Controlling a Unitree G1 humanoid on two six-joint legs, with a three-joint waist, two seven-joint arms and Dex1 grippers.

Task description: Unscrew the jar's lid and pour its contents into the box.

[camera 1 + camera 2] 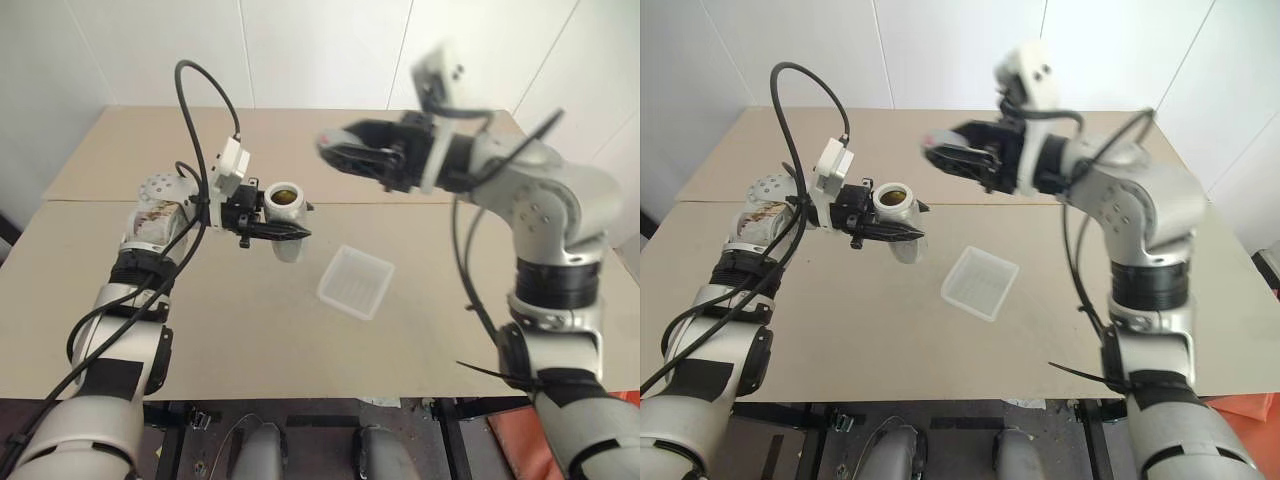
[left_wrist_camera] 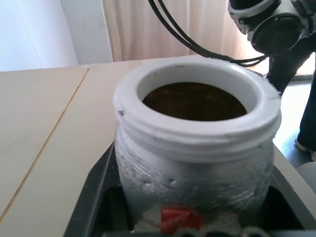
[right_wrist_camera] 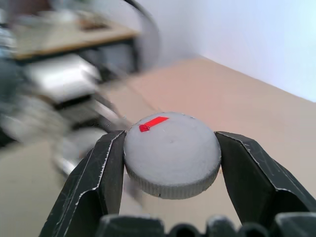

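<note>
My left gripper (image 1: 292, 225) is shut on the jar (image 1: 284, 205) and holds it upright above the table, left of the box. The jar (image 2: 197, 163) is silvery with a white threaded rim, and its mouth is uncovered. Brown-yellowish contents (image 2: 195, 101) show inside the mouth. My right gripper (image 1: 330, 148) hangs higher and to the right of the jar, apart from it. In the right wrist view that gripper (image 3: 170, 134) is shut on the round grey lid (image 3: 172, 153), which bears a small red mark. The translucent white box (image 1: 356, 282) lies empty on the table, below and between the two grippers.
The beige table (image 1: 250, 340) has a seam running across it behind the box. White walls stand close behind its far edge. An orange-red object (image 1: 515, 440) sits below the table's front edge on the right.
</note>
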